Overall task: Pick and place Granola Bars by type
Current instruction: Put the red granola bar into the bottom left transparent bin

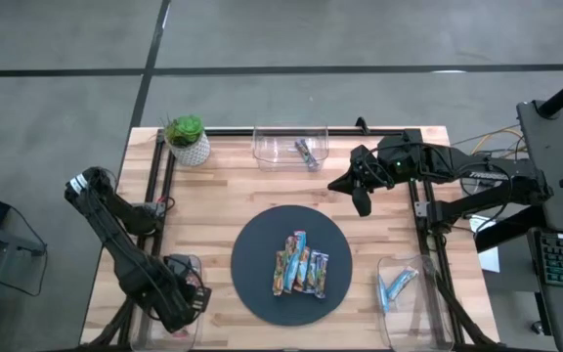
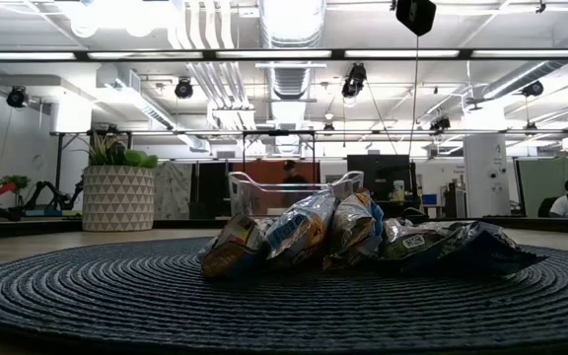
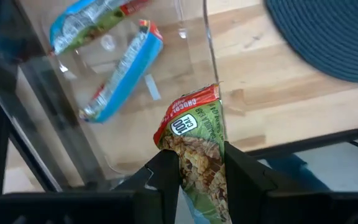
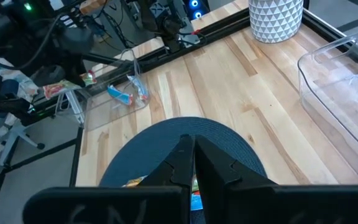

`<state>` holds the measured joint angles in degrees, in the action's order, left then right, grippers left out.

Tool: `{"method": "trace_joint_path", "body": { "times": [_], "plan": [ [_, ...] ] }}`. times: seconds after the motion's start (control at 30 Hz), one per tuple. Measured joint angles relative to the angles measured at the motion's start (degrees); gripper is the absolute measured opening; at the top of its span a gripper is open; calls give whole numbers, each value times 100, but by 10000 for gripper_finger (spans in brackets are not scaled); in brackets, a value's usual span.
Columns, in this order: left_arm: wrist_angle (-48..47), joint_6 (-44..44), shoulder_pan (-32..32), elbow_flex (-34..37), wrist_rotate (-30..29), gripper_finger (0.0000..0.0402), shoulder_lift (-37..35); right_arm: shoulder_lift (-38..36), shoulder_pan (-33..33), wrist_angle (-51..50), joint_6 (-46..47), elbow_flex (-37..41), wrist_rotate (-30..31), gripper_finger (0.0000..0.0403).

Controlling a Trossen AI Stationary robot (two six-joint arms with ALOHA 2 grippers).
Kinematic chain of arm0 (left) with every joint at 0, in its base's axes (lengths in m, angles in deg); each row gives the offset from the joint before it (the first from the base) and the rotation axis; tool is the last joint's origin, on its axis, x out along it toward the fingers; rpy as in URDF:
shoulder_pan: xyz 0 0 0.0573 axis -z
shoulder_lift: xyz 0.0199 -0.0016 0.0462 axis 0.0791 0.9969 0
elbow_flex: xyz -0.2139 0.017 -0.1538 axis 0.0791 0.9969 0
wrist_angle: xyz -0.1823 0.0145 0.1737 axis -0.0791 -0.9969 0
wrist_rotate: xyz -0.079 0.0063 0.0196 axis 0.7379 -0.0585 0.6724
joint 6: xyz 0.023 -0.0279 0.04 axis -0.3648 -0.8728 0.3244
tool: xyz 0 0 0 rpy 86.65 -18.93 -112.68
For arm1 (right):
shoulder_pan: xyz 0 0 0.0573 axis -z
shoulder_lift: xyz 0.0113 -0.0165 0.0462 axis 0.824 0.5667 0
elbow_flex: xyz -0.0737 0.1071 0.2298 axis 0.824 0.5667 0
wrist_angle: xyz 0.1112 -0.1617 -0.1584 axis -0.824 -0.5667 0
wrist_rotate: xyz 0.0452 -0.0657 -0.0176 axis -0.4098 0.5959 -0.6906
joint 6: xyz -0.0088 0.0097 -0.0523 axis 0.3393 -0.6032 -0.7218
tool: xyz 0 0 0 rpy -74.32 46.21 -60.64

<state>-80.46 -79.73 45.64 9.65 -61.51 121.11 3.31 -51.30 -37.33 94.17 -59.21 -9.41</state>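
Observation:
Several granola bars (image 1: 301, 264) lie side by side on the dark round mat (image 1: 252, 256) at the table's middle; the low view shows the same bars (image 2: 304, 237). My left gripper (image 3: 196, 165) hangs over the clear bin (image 1: 176, 269) at the near left, shut on a green bar with a red end (image 3: 194, 134). Two blue-and-green bars (image 3: 123, 68) lie on that bin's floor. My right gripper (image 1: 362, 196) waits shut above the table's far right, beyond the mat. One bar (image 1: 306, 152) lies in the far bin, and blue bars (image 1: 396, 284) lie in the near right bin. My left gripper pinches the green bar between its two fingers (image 3: 166, 174), which sit on its two long edges (image 3: 182, 155) and lie across it. The fingers point down from above. The bar's red end (image 3: 188, 106) sticks out past the fingertips, clear above the bin's floor.
A potted plant (image 1: 187, 140) stands at the far left corner. Clear bins stand at the far edge (image 1: 272, 147) and at the near right (image 1: 423, 308). Bare wood shows between the mat and the bins. Cables and a keyboard lie off the table's right side.

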Motion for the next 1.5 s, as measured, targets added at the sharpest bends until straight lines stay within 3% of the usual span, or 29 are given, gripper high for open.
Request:
{"method": "trace_joint_path", "body": {
  "times": [0.3, 0.7, 1.1, 1.5],
  "plan": [
    [56, 191, 81, 438, 125, 87, 0, 0, -2, -2, -4, 0, -2, 8],
    [1258, 222, 79, 1293, 48, 87, 0, 0, -2, -2, 28, 0, -2, 8],
    [1374, 283, 81, 1511, 422, 87, 0, 0, -2, -2, 118, 0, 0, 8],
    [1554, 543, 83, 1535, 435, 88, 0, 0, 0, -2, 227, 0, 0, 8]
  ]
}}
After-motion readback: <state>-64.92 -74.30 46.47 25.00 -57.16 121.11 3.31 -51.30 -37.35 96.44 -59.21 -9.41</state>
